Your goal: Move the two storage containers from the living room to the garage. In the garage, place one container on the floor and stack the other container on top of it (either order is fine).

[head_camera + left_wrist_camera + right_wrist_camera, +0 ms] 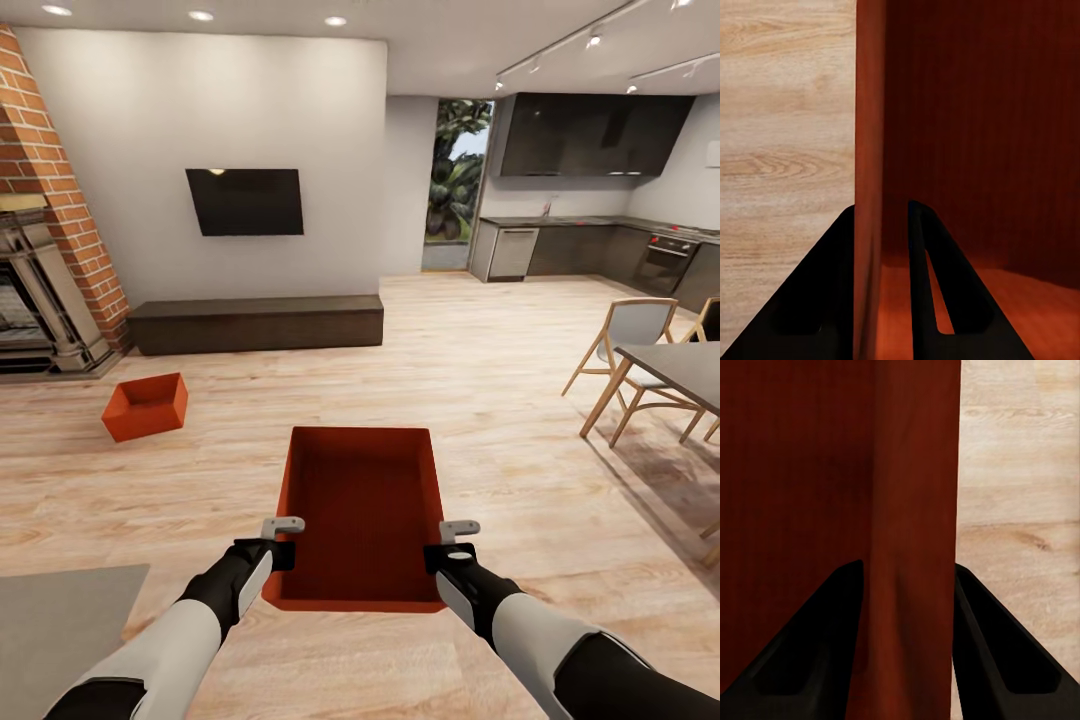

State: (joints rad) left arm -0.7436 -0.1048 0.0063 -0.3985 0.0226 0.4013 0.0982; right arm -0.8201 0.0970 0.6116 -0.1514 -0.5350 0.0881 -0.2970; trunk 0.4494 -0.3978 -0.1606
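Observation:
One orange-red storage container hangs in front of me above the light wood-plank floor of the living room, open side up. My left gripper is shut on its left wall, one black finger inside and one outside. On the opposite wall my right gripper is shut the same way. The second storage container lies tilted on the planks at the left, near the fireplace.
A red brick fireplace stands at the far left. A long low dark cabinet runs under the black wall TV. A dining table with chairs is at right, a grey rug at lower left, a kitchen behind.

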